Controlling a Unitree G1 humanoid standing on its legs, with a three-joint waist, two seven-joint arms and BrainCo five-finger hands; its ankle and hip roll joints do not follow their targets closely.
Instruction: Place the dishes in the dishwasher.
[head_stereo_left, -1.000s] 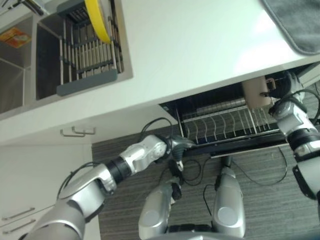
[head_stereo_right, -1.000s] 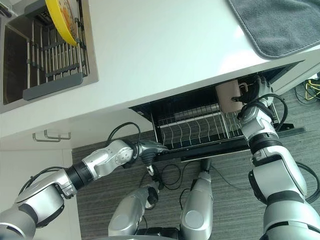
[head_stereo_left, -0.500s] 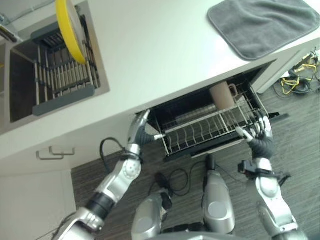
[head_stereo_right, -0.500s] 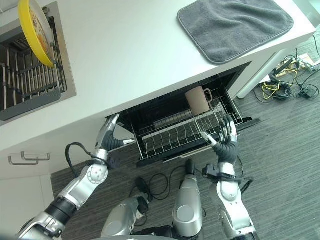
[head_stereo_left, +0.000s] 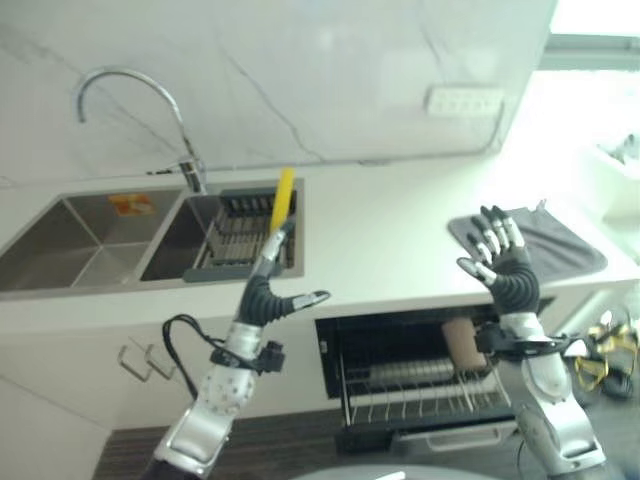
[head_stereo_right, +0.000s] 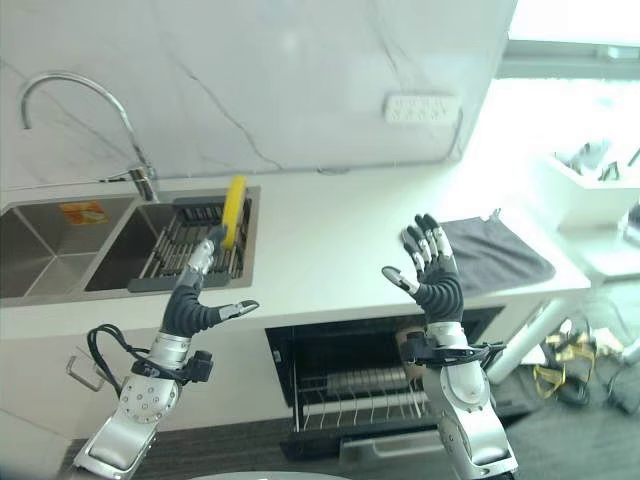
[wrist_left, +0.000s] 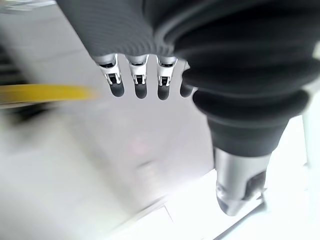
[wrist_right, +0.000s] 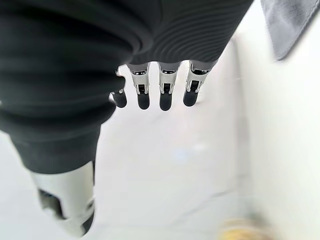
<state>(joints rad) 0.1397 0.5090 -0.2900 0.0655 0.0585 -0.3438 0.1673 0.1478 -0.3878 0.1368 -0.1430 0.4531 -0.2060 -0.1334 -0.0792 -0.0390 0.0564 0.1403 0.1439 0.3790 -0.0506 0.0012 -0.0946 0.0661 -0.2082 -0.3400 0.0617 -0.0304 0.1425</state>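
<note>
A yellow plate (head_stereo_left: 282, 200) stands on edge in the dark drying rack (head_stereo_left: 232, 243) inside the right sink basin. Below the counter the dishwasher (head_stereo_left: 420, 375) is open, its wire rack (head_stereo_left: 425, 400) pulled out with a beige mug (head_stereo_left: 461, 343) standing in it. My left hand (head_stereo_left: 268, 296) is raised in front of the counter near the sink, open and holding nothing. My right hand (head_stereo_left: 502, 265) is raised above the counter edge over the dishwasher, fingers spread, open and holding nothing. The plate shows as a yellow streak (wrist_left: 45, 93) past the left hand's fingers.
A curved tap (head_stereo_left: 135, 110) rises behind the double sink (head_stereo_left: 70, 250). A grey cloth (head_stereo_left: 545, 245) lies on the white counter (head_stereo_left: 380, 240) at the right. A wall socket (head_stereo_left: 462, 101) sits on the marble backsplash. Cupboard handles (head_stereo_left: 140, 365) are below the sink.
The camera has tilted up from looking down at the floor to facing the wall. Both hands have risen from the dishwasher rack to counter height, still open.
</note>
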